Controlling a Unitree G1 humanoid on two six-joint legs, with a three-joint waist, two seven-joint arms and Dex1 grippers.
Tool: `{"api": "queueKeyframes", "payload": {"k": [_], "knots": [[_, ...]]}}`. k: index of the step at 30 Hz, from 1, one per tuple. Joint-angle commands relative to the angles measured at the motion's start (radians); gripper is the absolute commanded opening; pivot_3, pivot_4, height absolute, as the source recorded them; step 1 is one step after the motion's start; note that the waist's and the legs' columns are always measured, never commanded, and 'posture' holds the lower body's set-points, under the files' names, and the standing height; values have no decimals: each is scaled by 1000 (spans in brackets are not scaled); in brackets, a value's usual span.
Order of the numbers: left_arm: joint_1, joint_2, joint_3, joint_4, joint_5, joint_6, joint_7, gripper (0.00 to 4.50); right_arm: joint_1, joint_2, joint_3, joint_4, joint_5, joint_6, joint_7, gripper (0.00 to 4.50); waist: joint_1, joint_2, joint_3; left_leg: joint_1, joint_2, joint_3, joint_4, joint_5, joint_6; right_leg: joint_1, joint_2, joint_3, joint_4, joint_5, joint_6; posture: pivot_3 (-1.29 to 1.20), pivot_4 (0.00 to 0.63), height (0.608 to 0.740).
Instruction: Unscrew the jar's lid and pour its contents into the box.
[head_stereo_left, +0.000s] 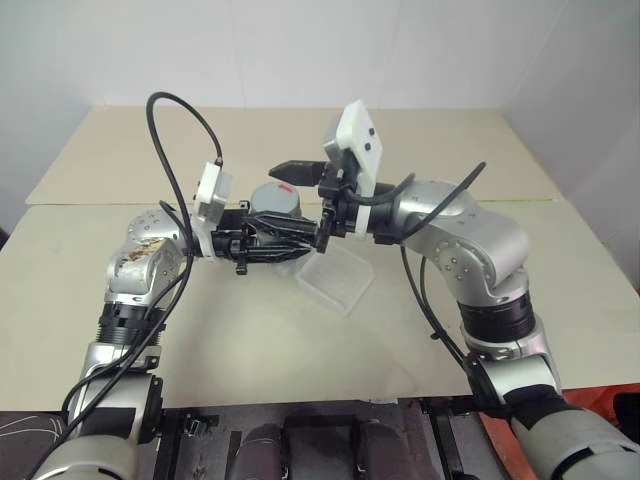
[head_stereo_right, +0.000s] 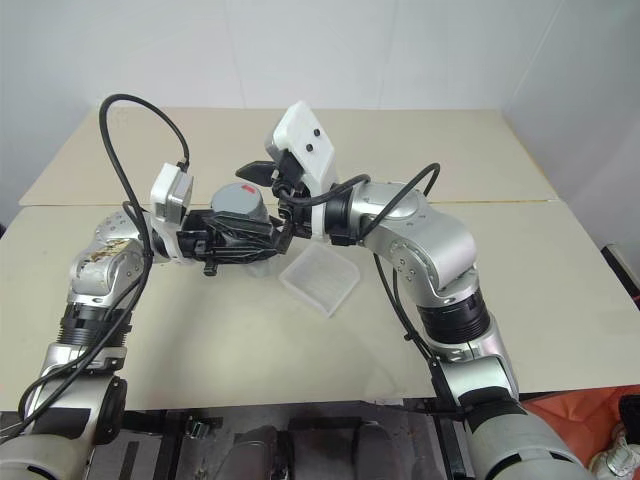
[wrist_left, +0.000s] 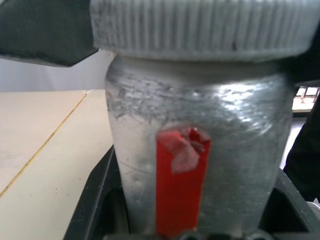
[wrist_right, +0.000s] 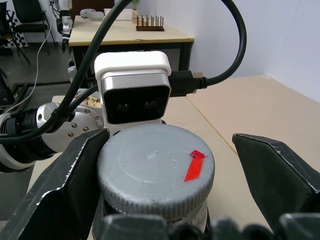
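- The left pincer (head_stereo_left: 285, 238) is clamped tight around the body of the jar (head_stereo_left: 272, 222), holding it upright in the air above the tabletop (head_stereo_left: 250, 330).
- In the left wrist view the jar (wrist_left: 200, 150) is silvery grey, with a red strip of label on its side between the black fingers (wrist_left: 92, 200).
- The lid (wrist_right: 156, 170) is on the jar, round and grey with a ribbed edge and a small red mark on top.
- The right pincer (wrist_right: 165, 165) stands wide open, one finger (wrist_right: 65, 185) touching or almost touching the lid's side, the other finger (wrist_right: 275, 170) well apart from it; it grips nothing.
- Both arms meet over the middle of the tabletop, the pincers pointing toward each other.
- The box (head_stereo_left: 336, 281), a shallow clear plastic tray, lies on the tabletop just below and beside the jar, toward the right arm.
- The contents cannot be seen.
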Motion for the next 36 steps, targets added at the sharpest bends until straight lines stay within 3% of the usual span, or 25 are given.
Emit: {"api": "queueKeyframes", "payload": {"k": [1, 18, 29, 36], "knots": [[-12, 13, 13, -43, -26, 4, -13, 2012, 2, -38, -66, -3, -5, -25, 1, 4470, 0, 0, 0, 0, 0, 0, 0, 0, 0, 0, 0, 0, 0, 0, 0, 0, 150, 740], [-21, 29, 16, -24, -24, -4, -38, 2012, 48, -155, -157, -19, 33, -24, -2, 4470, 1, 0, 0, 0, 0, 0, 0, 0, 0, 0, 0, 0, 0, 0, 0, 0, 150, 740], [-17, 23, 21, -24, -14, -7, -33, 2012, 66, -195, -158, -36, 43, -18, 50, 4470, 0, 0, 0, 0, 0, 0, 0, 0, 0, 0, 0, 0, -1, 0, 0, 0, 150, 740], [-28, 12, 16, -6, -8, -18, -24, 2012, 70, -178, -161, -140, 133, 31, 60, 4470, 1, 0, 0, 0, 0, 0, 0, 0, 1, 0, 0, 0, 0, 0, 0, 0, 150, 740]]}}
